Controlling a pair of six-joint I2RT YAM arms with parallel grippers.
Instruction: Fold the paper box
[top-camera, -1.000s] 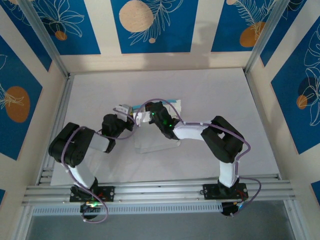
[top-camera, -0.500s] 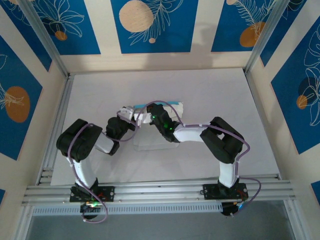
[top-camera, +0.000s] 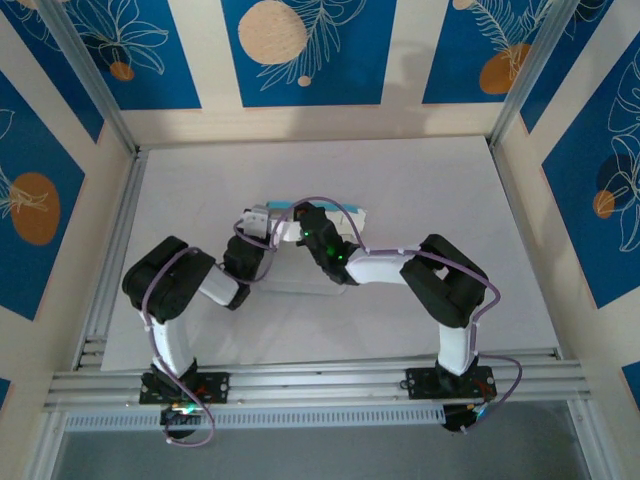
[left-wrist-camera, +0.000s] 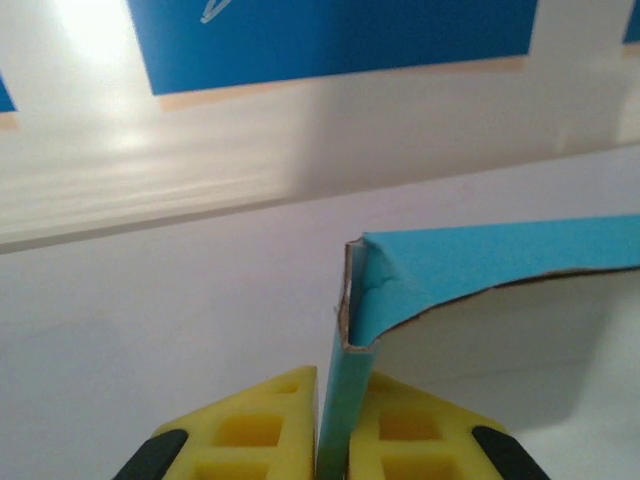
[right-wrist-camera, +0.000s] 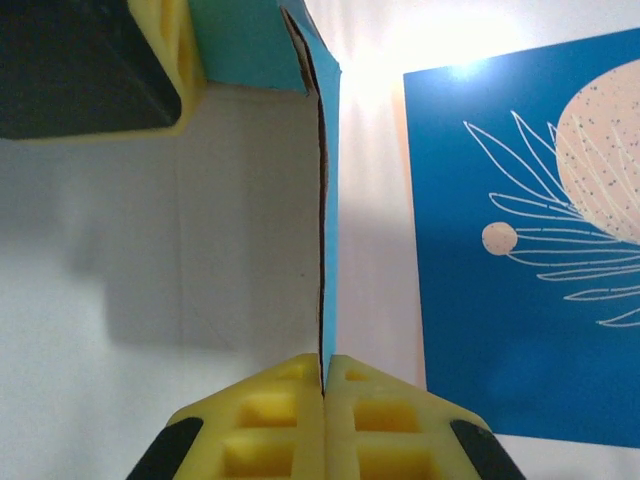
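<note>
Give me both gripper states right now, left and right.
Left gripper: closed, pinching a blue flap of the paper box.
Right gripper: closed, pinching an upright wall of the paper box.

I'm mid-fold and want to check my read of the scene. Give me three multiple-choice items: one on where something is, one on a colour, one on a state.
1. Where on the white table is the thin-card paper box?
A. near the middle, where the two arms meet
B. at the far right corner
C. hanging off the left edge

2. What colour is the card face pinched by the left gripper?
A. red
B. light blue
C. black

3. How is the right gripper?
A. wide open
B. shut on nothing
C. shut on an edge of the card

Answers:
1 A: the top view shows the box mid-table at the arms' ends.
2 B: the left wrist view shows a light-blue flap between the yellow fingers.
3 C: the right wrist view shows the fingers closed on a card wall seen edge-on.
</note>
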